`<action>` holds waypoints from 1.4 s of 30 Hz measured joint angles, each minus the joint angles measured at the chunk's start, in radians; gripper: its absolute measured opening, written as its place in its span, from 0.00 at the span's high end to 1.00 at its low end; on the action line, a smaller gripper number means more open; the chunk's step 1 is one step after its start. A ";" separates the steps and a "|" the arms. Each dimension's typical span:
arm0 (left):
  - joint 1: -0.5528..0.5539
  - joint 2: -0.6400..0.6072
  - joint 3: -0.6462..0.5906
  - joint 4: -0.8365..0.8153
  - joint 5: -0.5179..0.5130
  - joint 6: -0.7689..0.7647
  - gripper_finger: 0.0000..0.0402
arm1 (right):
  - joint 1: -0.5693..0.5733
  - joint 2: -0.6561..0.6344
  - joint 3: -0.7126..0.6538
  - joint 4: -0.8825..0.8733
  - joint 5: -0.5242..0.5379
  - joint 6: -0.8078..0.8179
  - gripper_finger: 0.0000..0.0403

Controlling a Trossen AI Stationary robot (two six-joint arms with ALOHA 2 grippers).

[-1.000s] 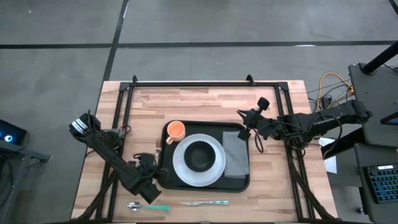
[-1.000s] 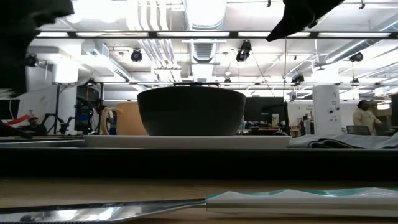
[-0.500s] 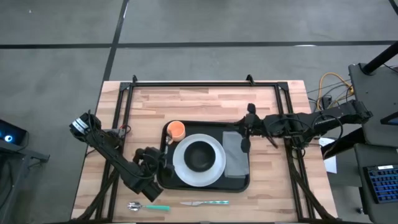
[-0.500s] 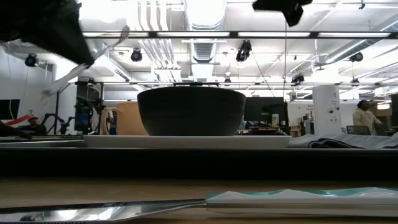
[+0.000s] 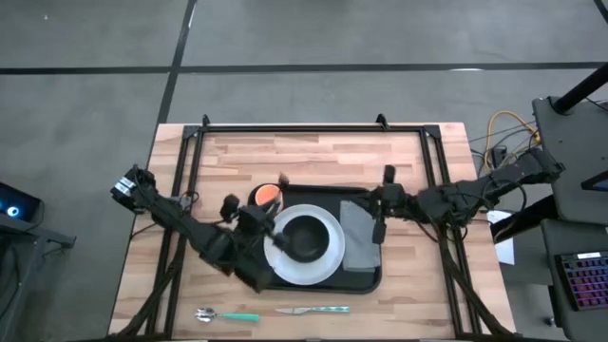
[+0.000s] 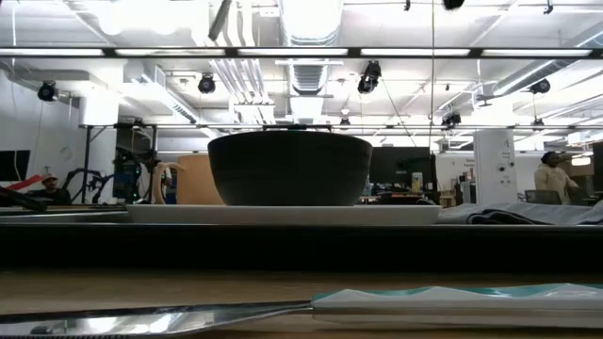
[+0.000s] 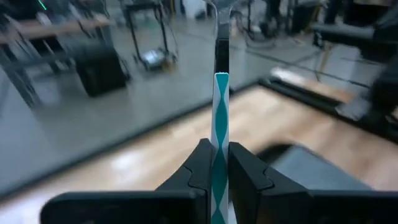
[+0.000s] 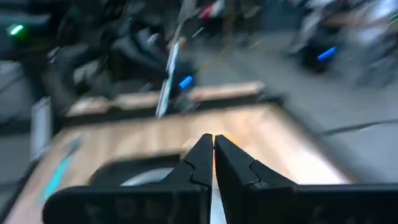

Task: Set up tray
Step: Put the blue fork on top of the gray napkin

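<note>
The black tray [image 5: 313, 281] holds a white plate [image 5: 328, 269] with a dark bowl [image 5: 306, 237], an orange cup [image 5: 267, 194] and a grey napkin [image 5: 359, 249]. My left gripper [image 5: 271, 228] hovers over the tray's left part, shut on a utensil with a teal-and-white handle [image 7: 220, 106]. The right wrist view shows this utensil [image 8: 168, 68] raised in the air. My right gripper [image 5: 378, 226] hangs shut above the napkin, holding nothing [image 8: 212, 146]. A spoon [image 5: 226, 315] and a knife [image 5: 313, 309] lie on the table in front of the tray. My left gripper [image 7: 217, 155] pinches the utensil's striped handle [image 7: 221, 127] between its two fingers. The handle runs along the fingers and sticks out ahead of them, metal end [image 7: 219, 25] foremost. The utensil is lifted clear of tray and table.
In the low view the knife [image 6: 405, 303] lies close by, before the tray's rim [image 6: 283, 247]. Black frame rails [image 5: 313, 128] run along the table's far, left and right sides. Bare wood [image 5: 304, 152] lies beyond the tray.
My left gripper has risen from the table's near left, by the spoon, and gone toward the far right, over the tray's left part. It has rolled and tipped up from pointing down to nearly level, carrying the utensil. My right gripper has shifted a little toward the table's near side, over the napkin.
</note>
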 joint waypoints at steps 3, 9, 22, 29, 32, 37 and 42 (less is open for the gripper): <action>0.063 0.000 0.028 0.076 -0.032 0.155 0.97 | 0.066 0.035 0.000 0.181 0.160 -0.115 0.98; 0.165 0.002 -0.007 0.441 -0.061 0.565 0.97 | 0.090 0.132 0.000 0.447 0.174 -0.261 0.96; 0.184 0.008 -0.119 0.937 -0.071 1.012 0.97 | -0.040 0.233 0.000 0.610 0.186 -0.309 0.76; 0.185 0.009 -0.124 1.025 -0.069 1.095 0.97 | -0.113 0.286 0.000 0.729 0.073 -0.277 0.78; 0.185 0.009 -0.124 1.034 -0.041 1.135 0.97 | -0.130 0.302 0.000 0.780 0.015 -0.277 0.81; 0.187 0.009 -0.124 1.035 -0.025 1.190 0.97 | -0.143 0.316 0.000 0.783 0.010 -0.253 0.84; 0.193 0.009 -0.124 1.038 -0.022 1.234 0.97 | -0.143 0.337 0.001 0.791 0.005 -0.249 0.85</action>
